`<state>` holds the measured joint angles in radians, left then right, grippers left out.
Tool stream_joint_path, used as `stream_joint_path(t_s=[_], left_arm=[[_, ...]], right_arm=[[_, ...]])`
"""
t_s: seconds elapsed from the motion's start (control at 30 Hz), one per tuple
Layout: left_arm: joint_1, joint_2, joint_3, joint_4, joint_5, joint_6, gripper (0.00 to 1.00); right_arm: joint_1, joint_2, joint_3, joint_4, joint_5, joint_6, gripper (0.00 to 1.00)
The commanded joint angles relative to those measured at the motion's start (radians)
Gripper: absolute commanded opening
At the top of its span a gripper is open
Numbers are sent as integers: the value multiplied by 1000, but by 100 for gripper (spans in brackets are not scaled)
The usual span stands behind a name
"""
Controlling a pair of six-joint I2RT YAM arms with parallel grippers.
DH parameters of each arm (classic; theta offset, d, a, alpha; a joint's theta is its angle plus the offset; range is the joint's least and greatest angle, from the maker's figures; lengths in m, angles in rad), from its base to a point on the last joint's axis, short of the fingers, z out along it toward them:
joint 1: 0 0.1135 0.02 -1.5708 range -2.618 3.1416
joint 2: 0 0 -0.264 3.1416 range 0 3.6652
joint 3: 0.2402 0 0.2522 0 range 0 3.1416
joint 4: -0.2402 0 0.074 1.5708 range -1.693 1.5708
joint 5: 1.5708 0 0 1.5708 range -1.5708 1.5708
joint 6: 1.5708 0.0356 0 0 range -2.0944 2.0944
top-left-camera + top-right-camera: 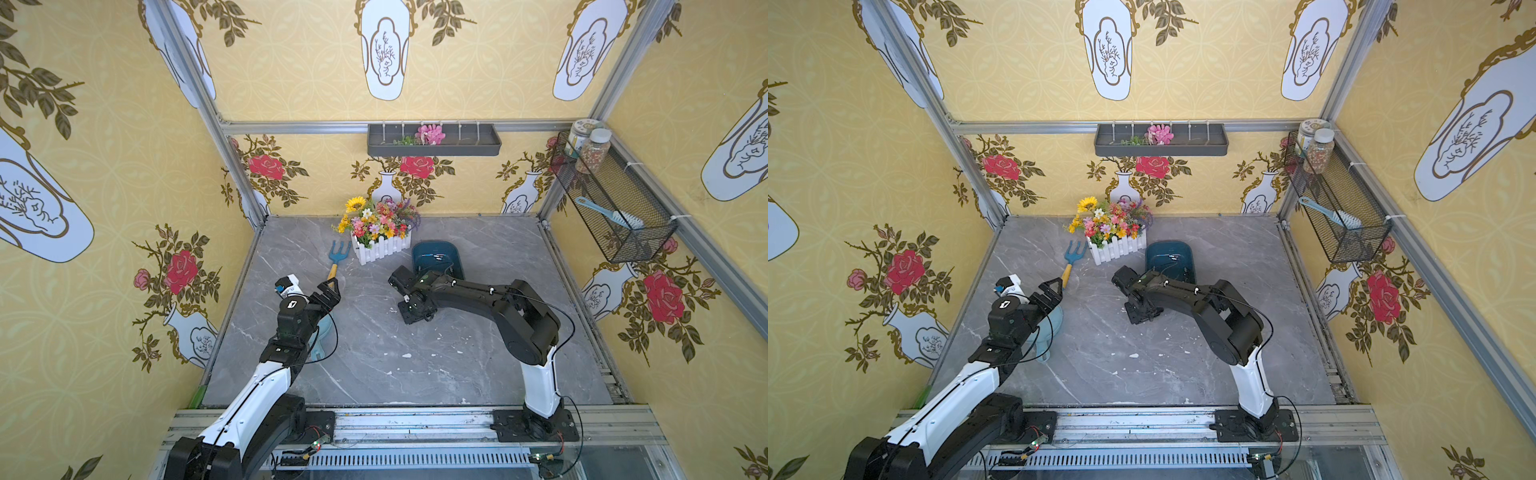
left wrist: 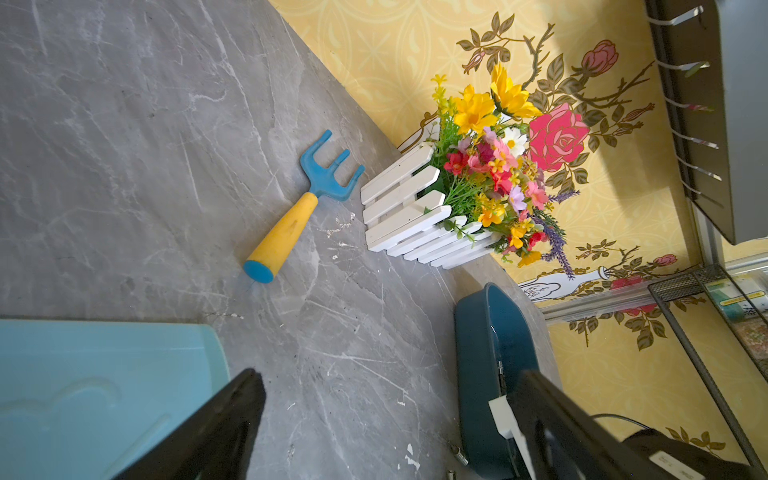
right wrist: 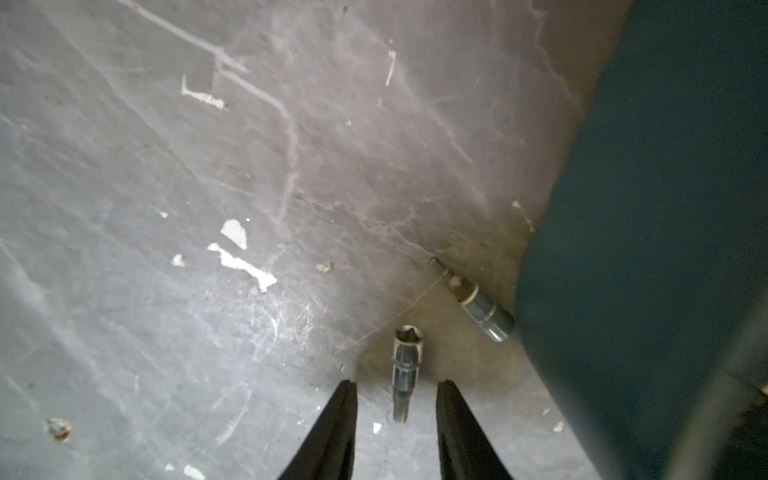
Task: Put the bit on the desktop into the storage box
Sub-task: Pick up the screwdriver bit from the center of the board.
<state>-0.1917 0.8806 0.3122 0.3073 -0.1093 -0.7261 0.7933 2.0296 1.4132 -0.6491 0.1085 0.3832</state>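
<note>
2 steel parts lie on worktop (image 1: pixel 457 365) by storage box (image 3: pixel 665 208): bit A (image 3: pixel 405 365) flat betw. tips (image 3: pixel 345 399) of right end effector (image 3: pixel 397 384), gap each side, no contact, narrow setting; bit B (image 3: pixel 478 301) end meets box outer wall. Left end effector (image 2: pixel 390 374) wide, nothing betw. fingers (image 2: pixel 232 415), near pale blue scoop (image 2: pixel 83 395). Worktop: grey marble-look, white veins, white flecks (image 3: pixel 241 259), scratches. Rm: yellow floral wallpaper (image 1: pixel 291 83) on 3 walls, alu frame (image 1: pixel 291 126). At rear of worktop, left of storage box: rake (image 1: pixel 336 259) & flower box (image 1: pixel 380 247).
</note>
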Motion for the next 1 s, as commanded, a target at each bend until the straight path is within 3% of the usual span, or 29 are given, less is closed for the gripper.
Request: stream_joint_path(t_s=[0.0, 0.3, 0.63, 0.97], left_arm=[[0, 6, 5, 16, 0, 7, 100], [-1, 4, 10, 15, -2, 7, 100], [0, -5, 9, 3, -3, 7, 100], [1, -3, 7, 3, -4, 7, 100]], right_arm=[[-2, 16, 10, 18, 5, -8, 32], [-4, 49, 18, 22, -5, -10, 30], [-13, 43, 3, 43, -38, -4, 14], [-10, -11, 4, 48, -59, -6, 11]])
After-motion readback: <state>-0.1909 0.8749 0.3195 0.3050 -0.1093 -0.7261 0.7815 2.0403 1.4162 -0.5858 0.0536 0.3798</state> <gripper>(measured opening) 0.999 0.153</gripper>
